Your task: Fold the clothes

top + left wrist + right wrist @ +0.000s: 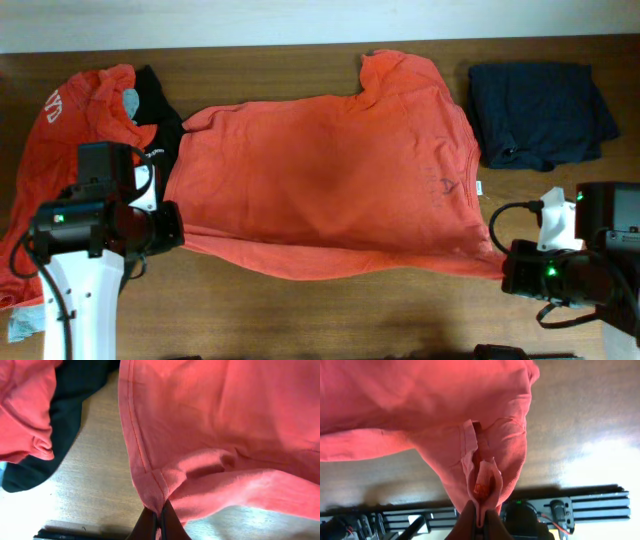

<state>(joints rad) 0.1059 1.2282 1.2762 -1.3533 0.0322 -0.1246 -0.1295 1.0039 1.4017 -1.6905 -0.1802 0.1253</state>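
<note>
A large orange-red T-shirt [320,180] lies spread flat across the middle of the wooden table. Its near hem is lifted at both ends. My left gripper [176,232] is shut on the shirt's near left corner; in the left wrist view the seamed hem corner [152,487] is pinched between the dark fingertips of the gripper [159,516]. My right gripper [506,268] is shut on the near right corner, where a bunched fold of orange cloth [487,475] runs down into the closed gripper [480,516].
A second orange-red shirt [65,130] lies crumpled at the far left with a black piece [162,122] beside it. A folded navy garment [540,112] sits at the back right. A black metal rail [590,505] runs along the table's front edge.
</note>
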